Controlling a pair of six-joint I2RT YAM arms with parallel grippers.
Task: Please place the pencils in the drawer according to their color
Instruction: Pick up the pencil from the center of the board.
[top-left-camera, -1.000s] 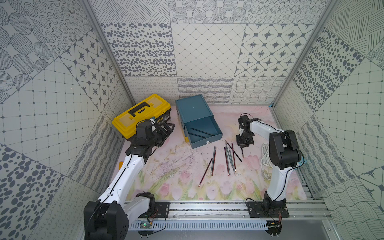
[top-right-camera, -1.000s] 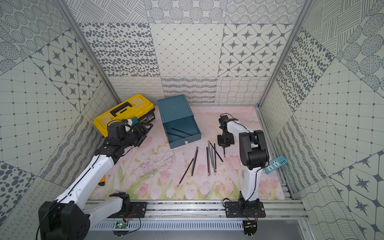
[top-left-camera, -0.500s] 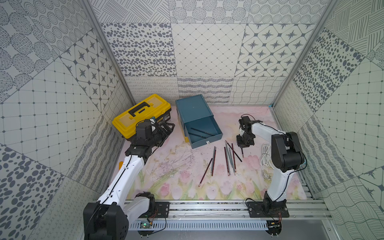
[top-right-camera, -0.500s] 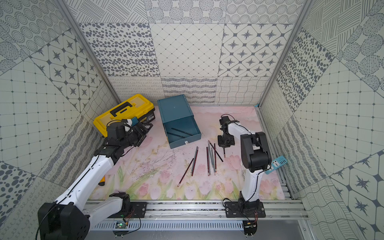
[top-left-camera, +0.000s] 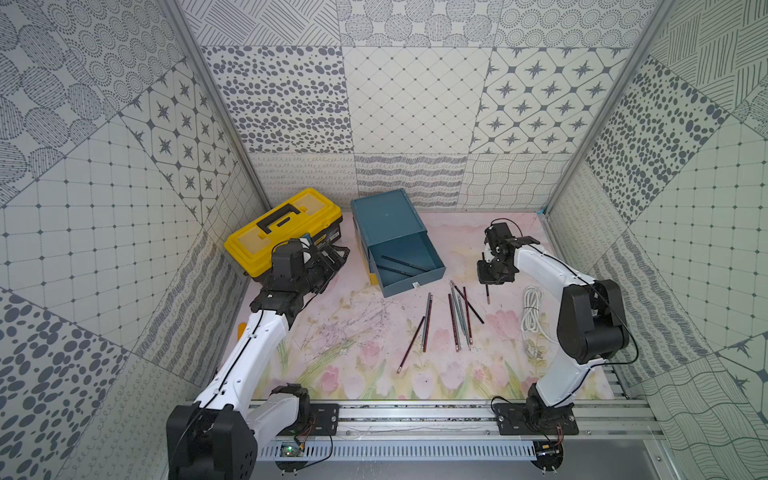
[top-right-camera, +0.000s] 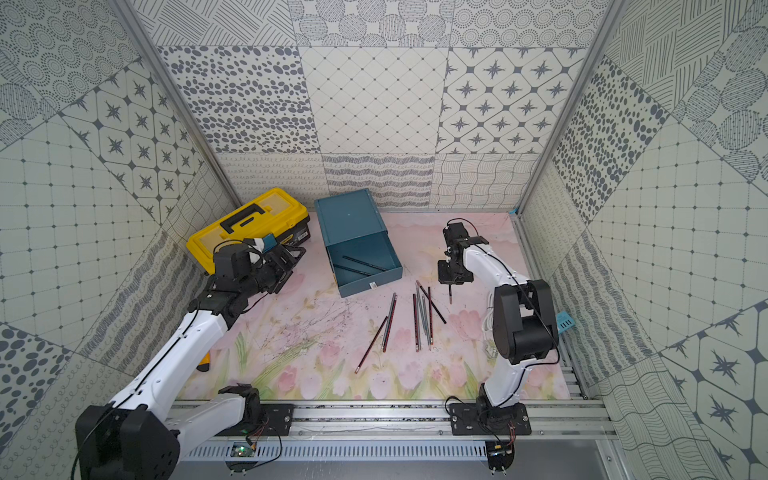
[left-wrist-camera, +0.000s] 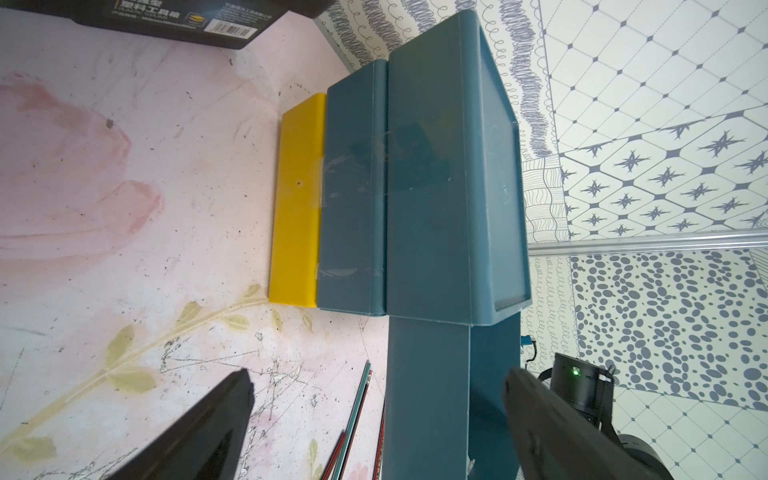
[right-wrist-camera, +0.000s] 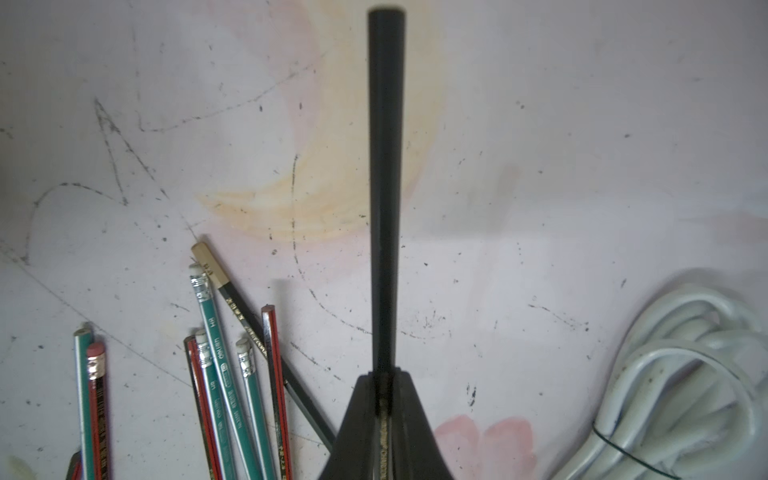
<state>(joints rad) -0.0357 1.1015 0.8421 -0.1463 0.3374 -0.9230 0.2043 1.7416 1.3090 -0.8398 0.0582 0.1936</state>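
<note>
Grips a black pencil (right-wrist-camera: 384, 187) firmly in the right pincer (right-wrist-camera: 384, 386), over the table (top-left-camera: 353, 332), near the loose pencils (top-left-camera: 457, 320). Shows the left pincer (top-left-camera: 334, 262) wide apart, empty, beside the drawer (top-left-camera: 386, 216) with pulled-out top tray (top-left-camera: 411, 284) holding two black pencils (top-left-camera: 401, 262).

Yellow-lidded black toolbox (top-left-camera: 282, 224) at the back, coiled white cable (top-left-camera: 532, 309) on floral mat (top-left-camera: 353, 365).

You look into a booth whose walls (top-left-camera: 415, 104) carry grey-on-white patchwork patterns: dots, stars, lattices, squiggles. Metal posts (top-left-camera: 216, 104) stand in the back corners. Your floor is a pink mat (top-left-camera: 353, 374) printed with tulips, scuffed with dark marks. An aluminium rail (top-left-camera: 415, 419) runs along its near edge.
</note>
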